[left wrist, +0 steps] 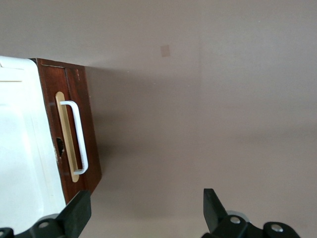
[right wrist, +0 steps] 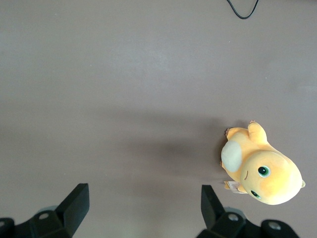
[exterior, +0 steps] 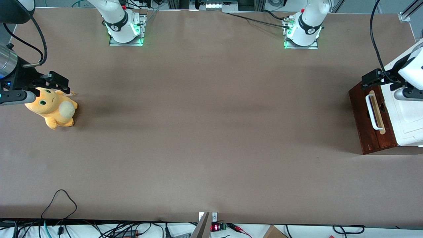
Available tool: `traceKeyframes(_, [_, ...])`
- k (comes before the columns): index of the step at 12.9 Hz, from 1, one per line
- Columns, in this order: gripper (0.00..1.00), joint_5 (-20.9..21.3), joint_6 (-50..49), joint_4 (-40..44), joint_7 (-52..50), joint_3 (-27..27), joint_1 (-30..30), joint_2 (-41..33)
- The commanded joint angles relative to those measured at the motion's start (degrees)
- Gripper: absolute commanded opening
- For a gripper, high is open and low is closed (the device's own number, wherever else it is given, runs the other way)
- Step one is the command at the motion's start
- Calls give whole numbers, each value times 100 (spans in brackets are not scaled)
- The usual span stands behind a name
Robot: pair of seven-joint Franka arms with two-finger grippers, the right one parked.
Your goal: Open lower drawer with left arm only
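Dark red-brown lower drawer with white loop handle on a pale wood strip, closed flush, at the working arm's end of the brown table. Left arm's black gripper hovering above the drawer's upper corner, fingers spread wide, holding nothing. Orange plush toy lying toward the parked arm's end.

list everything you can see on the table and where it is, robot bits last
lower drawer: one, dark red-brown front, at the working arm's end of the table, looks closed
handle: one, white loop on a pale wood strip, on the drawer front
cabinet top: one, white, above the drawer
plush toy: one, orange-yellow with a cream patch, lying toward the parked arm's end
table: one, brown surface
left arm: one, white with dark panels, over the cabinet
gripper: one, black, open, above the table in front of the drawer, not touching the handle
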Motion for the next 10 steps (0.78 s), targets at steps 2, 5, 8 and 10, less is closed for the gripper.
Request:
traceKeyframes(2, [100, 1665, -121, -94, -522, -756, 131, 136])
traceKeyframes(5, [98, 2747, -121, -524, -1436, -1064, 131, 329])
traceKeyframes(8, [97, 3951, -453, -1113, -2840, -2098, 437, 478])
traceKeyframes(10, [96, 4628, -736, -1727, -3896, -2497, 456, 637])
